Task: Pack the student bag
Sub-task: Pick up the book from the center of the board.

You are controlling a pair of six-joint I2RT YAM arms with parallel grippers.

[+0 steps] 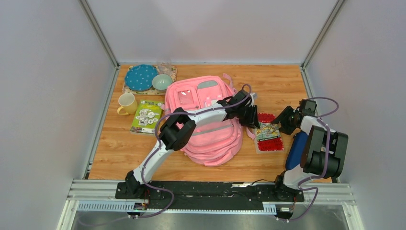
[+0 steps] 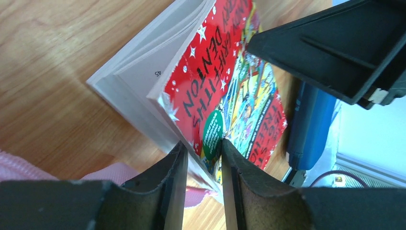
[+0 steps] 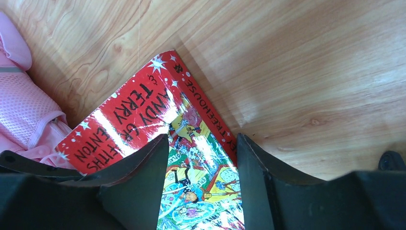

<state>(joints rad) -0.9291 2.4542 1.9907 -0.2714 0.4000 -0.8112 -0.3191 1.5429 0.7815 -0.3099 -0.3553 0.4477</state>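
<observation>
At the pink fabric student bag's (image 1: 215,143) three o'clock, the left gripper (image 2: 203,143) pinched a red paperback book (image 3: 134,115) by its edge, apparently to lift it, while the right gripper (image 3: 202,139) straddled the spine, jaws apart.

Lab: white-panelled enclosure (image 1: 48,96), aluminium rail (image 1: 91,194).

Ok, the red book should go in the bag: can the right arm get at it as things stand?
Probably yes: the right pincer hangs right over the red book, jaws open above its spine edge, nothing between. The left pincer brackets only the opposite edge.
</observation>
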